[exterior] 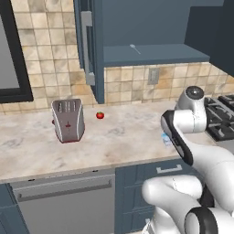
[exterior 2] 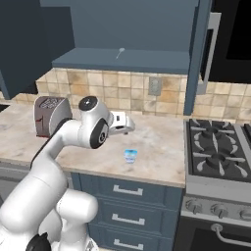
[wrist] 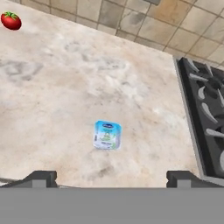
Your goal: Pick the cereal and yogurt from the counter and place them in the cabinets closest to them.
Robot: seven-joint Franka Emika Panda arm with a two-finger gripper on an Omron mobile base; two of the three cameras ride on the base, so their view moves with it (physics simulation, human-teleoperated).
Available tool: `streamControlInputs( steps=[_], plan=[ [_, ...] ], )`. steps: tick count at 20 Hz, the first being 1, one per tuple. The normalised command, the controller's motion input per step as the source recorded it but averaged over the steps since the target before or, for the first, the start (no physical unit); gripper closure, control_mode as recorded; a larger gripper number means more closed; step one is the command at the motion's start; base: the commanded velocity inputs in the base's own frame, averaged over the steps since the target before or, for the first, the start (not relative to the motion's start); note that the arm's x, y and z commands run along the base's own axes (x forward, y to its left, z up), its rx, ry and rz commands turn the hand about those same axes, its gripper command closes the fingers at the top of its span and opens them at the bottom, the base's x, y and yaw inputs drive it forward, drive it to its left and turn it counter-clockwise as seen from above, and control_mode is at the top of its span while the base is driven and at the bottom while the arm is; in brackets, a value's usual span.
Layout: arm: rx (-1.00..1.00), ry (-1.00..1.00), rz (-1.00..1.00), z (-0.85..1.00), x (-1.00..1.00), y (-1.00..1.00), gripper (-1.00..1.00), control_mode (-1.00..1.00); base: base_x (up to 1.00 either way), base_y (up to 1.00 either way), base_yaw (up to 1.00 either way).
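Note:
The yogurt [wrist: 107, 135], a tiny light-blue and white cup, stands on the beige counter [wrist: 61, 105] near its front edge, left of the stove. My gripper [wrist: 111, 179] hovers above it, open, its fingertips [wrist: 41, 178] spread wide with nothing between them. From the right base the gripper [exterior 2: 128, 128] hangs a little behind and above the yogurt [exterior 2: 130, 156]. In the left base view my arm covers only a small part of the yogurt [exterior: 165, 139]. The wall cabinets [exterior: 155, 52] above stand open, showing a blue shelf [exterior 2: 122, 61]. The cereal is out of view.
A toaster [exterior: 67, 119] and a small red tomato [exterior: 100, 115] sit on the left of the counter. The gas stove [exterior 2: 218, 147] borders the yogurt's right side. An open cabinet door [exterior: 89, 45] juts out overhead. A small pale utensil [exterior: 135, 48] lies on the shelf.

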Motion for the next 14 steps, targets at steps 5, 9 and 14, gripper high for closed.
streamControlInputs(
  steps=[5,9,14],
  plan=[
    [0.08,0.05,0.00,-0.25,0.14,-0.14,-1.00,-1.00,0.00,0.00,0.00],
    [0.04,0.03,0.00,-0.10,0.08,-0.04,-1.00,-1.00,0.00,0.00,0.00],
    [0.00,0.00,0.00,0.00,0.00,0.00,-1.00,-1.00,0.00,0.00,0.00]
  ],
)
